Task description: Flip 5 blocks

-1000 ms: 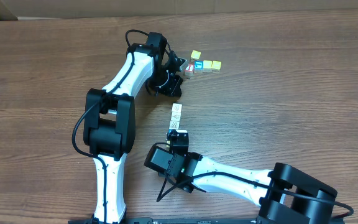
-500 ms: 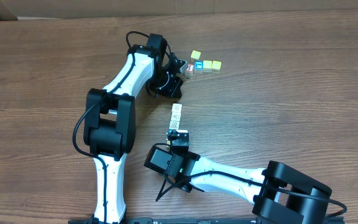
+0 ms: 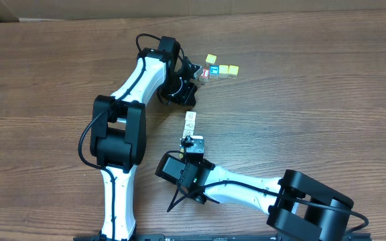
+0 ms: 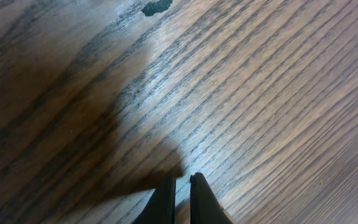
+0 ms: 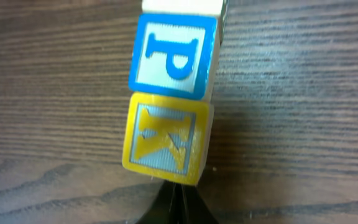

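Note:
A short row of blocks point(image 3: 190, 122) lies at the table's middle, whitish ones at its far end. In the right wrist view the row shows a blue "P" block point(image 5: 174, 56), with a yellow-framed lettered block point(image 5: 166, 140) nearest me, tilted. The edge of a whitish block point(image 5: 182, 5) shows beyond them. My right gripper point(image 5: 178, 190) is shut, its tips against the yellow block's near bottom edge, holding nothing; overhead it sits at the row's near end point(image 3: 192, 140). My left gripper point(image 4: 182, 182) is shut over bare wood, beside the far cluster point(image 3: 194, 69).
A cluster of other cubes lies at the back: a red-lettered cube point(image 3: 205, 72), a blue-faced cube point(image 3: 214, 70) and yellow cubes point(image 3: 224, 69). A small dark mark point(image 4: 156, 7) is on the wood ahead of the left gripper.
My right gripper has pushed forward along the table into the near end of the row, and the nearest block now sits tilted. The left arm has not moved.

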You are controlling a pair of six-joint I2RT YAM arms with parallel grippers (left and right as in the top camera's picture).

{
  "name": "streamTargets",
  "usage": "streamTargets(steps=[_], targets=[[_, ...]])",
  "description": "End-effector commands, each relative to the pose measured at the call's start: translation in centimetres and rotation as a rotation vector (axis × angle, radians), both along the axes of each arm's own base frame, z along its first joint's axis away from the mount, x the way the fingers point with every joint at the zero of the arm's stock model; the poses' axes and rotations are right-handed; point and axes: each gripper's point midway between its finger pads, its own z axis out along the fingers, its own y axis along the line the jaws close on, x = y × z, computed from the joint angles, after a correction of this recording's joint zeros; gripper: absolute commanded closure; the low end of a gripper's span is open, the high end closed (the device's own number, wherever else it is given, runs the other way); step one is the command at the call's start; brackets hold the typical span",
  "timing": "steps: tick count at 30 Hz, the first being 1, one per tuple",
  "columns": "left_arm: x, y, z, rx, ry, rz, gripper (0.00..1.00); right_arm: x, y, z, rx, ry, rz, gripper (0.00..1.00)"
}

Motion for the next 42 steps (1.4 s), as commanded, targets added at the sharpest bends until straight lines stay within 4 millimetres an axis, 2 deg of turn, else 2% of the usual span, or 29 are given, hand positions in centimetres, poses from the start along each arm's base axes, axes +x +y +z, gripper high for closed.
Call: streamTargets(steps=[1,14,42], targets=[[-0.8,-0.2,-1.0,0.011,0.037,0.001,0.96,0.6,-0.3,-0.1,-0.016,-0.026,-0.011,0.96],[-1.7,0.1,-1.1,0.021,0.074,0.001,0.96,1.4,-0.8,-0.1,-0.014,-0.026,-0.036,0.96],[-2.4,0.3,-1.1,0.03,0.106,0.001,0.96,1.4,-0.9,-0.1,-0.018,-0.025,-0.036,0.96]])
